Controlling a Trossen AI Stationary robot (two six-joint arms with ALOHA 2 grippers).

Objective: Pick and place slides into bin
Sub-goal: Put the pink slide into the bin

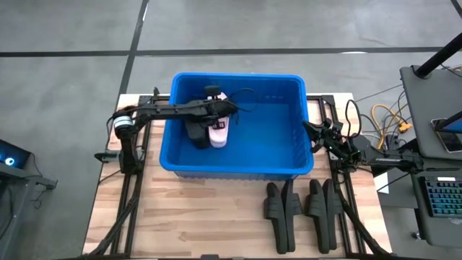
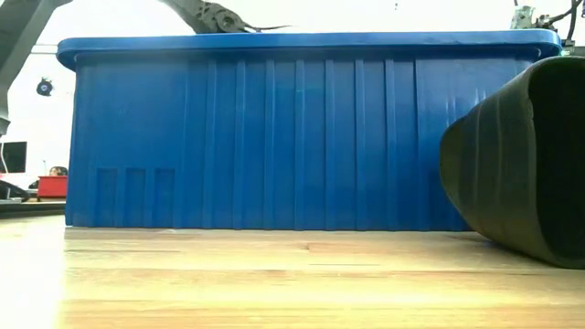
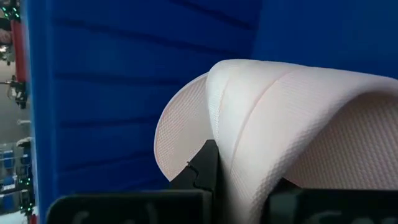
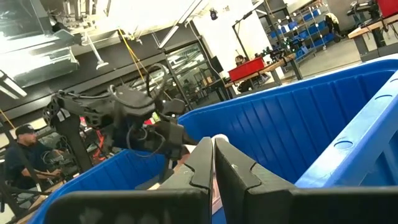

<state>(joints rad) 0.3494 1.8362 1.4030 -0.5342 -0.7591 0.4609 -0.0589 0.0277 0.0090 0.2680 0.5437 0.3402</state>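
High view: the bin, a bright blue rectangular plastic tub with a rolled rim, stands at the far middle of the slatted wooden table. The left hand reaches over the bin's left part and holds a pale pink slide; a black slide lies just beside it on the bin floor. The right hand sits at the bin's right rim. Four black slides lie side by side on the table in front of the bin's right corner.

Low view: the bin's ribbed front wall fills the frame. One black slide, smooth foamy rubber with a rounded edge, looms at the right.

Left wrist view: the dark fingers clamp the pink slide's finely textured, curved foam strap, with the blue ribbed wall behind.

Right wrist view: the right hand's fingers are pressed together, holding nothing, above the bin rim. A person stands beyond the table.
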